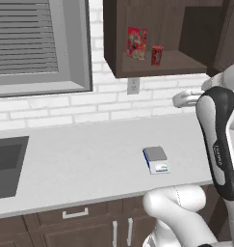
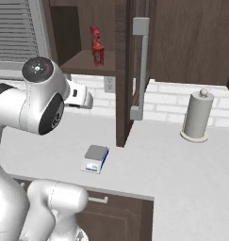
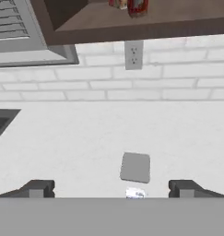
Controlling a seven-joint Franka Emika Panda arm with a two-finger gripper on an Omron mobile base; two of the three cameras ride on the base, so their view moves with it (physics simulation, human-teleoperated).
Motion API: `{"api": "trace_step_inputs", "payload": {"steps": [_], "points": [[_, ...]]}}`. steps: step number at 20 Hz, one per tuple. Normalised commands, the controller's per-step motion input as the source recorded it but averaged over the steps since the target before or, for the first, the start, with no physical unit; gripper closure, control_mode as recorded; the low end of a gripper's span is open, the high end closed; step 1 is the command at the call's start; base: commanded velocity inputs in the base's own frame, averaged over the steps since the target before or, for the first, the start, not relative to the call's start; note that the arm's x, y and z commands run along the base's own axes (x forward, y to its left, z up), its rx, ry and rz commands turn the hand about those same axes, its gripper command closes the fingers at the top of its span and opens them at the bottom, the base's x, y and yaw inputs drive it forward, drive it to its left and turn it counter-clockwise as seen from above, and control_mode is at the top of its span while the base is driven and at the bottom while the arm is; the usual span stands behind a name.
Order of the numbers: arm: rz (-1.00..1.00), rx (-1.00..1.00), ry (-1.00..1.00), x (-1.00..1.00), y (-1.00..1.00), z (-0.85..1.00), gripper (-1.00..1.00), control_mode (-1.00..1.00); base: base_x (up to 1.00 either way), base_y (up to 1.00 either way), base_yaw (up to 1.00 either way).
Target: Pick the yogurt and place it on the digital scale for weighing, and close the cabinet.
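Observation:
The yogurt (image 1: 157, 55) (image 2: 98, 55) (image 3: 137, 7), a small red cup, stands on the shelf of the open cabinet (image 1: 113, 43) (image 2: 83, 61). The cabinet's door (image 2: 130, 70) juts out edge-on, its silver bar handle (image 2: 142, 66) on its right-hand face. On the counter below lies the digital scale (image 1: 155, 159) (image 2: 95, 157) (image 3: 135, 168), grey platform bare. My gripper (image 3: 111, 189) is open and holds nothing. It hangs above the counter, below the shelf and short of the scale, with its fingertips (image 3: 37, 188) far apart.
A flat colourful red box (image 1: 136, 42) (image 2: 94, 35) stands beside the yogurt on the shelf. A paper towel roll (image 2: 197, 115) is at the right of the counter, a sink (image 1: 5, 164) at the left. A wall outlet (image 3: 133, 54) sits under the cabinet.

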Motion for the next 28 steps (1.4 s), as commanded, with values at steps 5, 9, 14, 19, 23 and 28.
{"api": "trace_step_inputs", "payload": {"steps": [5, 9, 14, 19, 23, 28], "points": [[-0.08, 0.0, -0.18, -0.01, 0.0, 0.76, -1.0, -1.0, 0.0, 0.0, 0.0], [-0.08, 0.0, -0.13, 0.02, -0.01, 0.56, -1.0, -1.0, 0.0, 0.0, 0.0], [-0.07, 0.0, -0.26, 0.23, 0.0, 0.46, -1.0, -1.0, 0.0, 0.0, 0.0], [-0.04, 0.0, 0.03, 0.41, 0.0, 0.23, -1.0, -1.0, 0.0, 0.0, 0.0], [0.0, 0.0, 0.07, 0.57, 0.0, 0.05, -1.0, -1.0, 0.0, 0.0, 0.0], [0.0, 0.0, 0.1, 0.62, 0.0, 0.0, -1.0, -1.0, 0.0, 0.0, 0.0]]}}
